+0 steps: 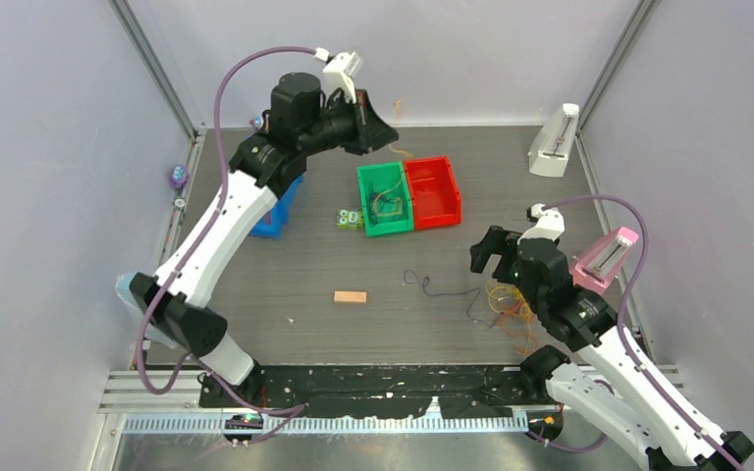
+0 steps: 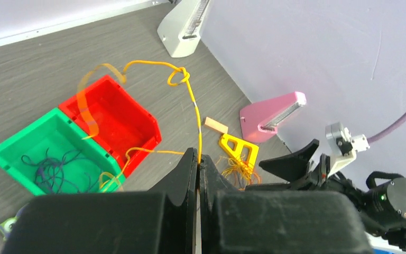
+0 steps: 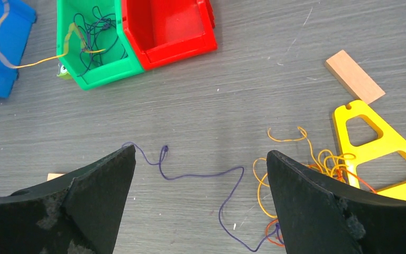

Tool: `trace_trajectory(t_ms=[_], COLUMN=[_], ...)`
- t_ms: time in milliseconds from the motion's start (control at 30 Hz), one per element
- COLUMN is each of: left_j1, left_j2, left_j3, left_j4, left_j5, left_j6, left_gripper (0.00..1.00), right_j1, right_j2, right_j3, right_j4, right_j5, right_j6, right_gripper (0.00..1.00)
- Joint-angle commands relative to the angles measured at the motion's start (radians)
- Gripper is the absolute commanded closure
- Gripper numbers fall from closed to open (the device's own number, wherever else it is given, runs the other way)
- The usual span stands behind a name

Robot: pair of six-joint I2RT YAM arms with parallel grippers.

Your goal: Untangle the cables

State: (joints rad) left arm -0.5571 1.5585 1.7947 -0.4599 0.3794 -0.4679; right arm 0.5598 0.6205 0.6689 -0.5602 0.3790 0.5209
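The left gripper (image 2: pixel 198 156) hangs raised over the back of the table (image 1: pixel 304 265), jaws clenched on a yellow cable (image 2: pixel 197 114). The cable rises from between the fingertips to a small knot, then arcs down over the red bin (image 2: pixel 148 124). More of it loops at the green bin (image 2: pixel 10 159), where dark strands (image 2: pixel 53 166) lie piled.

The right gripper (image 3: pixel 201 153) is spread wide and holds nothing. Its fingers (image 3: pixel 100 182) stand well apart above the table. A purple cable (image 3: pixel 201 175) lies loose on the surface in the gap between them. One end of it is near the left finger. The other runs into an orange and yellow tangle (image 3: pixel 322 159) by the right finger, beside a yellow frame (image 3: pixel 349 114).
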Motion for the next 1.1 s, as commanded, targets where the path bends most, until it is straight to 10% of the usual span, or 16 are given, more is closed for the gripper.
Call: trace_trajectory(t_ms=[0, 467, 1067], left_j1=[-0.005, -0.006, -0.068], left_j2=[0.091, 0.535, 0.541], left_j3=[0.184, 0.565, 0.132], left_j4=[0.068, 0.232, 0.153], left_j5=[0.029, 0.060, -0.112], left_j6=[-0.050, -0.218, -0.129], left_gripper=[1.00, 1.00, 1.00], right_j1=[-0.003, -0.003, -0.014], right_j2=[0.017, 0.012, -0.029], right_j3=[0.062, 0.106, 0.066], right_j4=[0.073, 0.160, 0.166], right_j5=[0.043, 0.155, 0.164], right_j6=[-0.038, -0.122, -0.116], right_gripper=[0.00, 0.00, 0.00])
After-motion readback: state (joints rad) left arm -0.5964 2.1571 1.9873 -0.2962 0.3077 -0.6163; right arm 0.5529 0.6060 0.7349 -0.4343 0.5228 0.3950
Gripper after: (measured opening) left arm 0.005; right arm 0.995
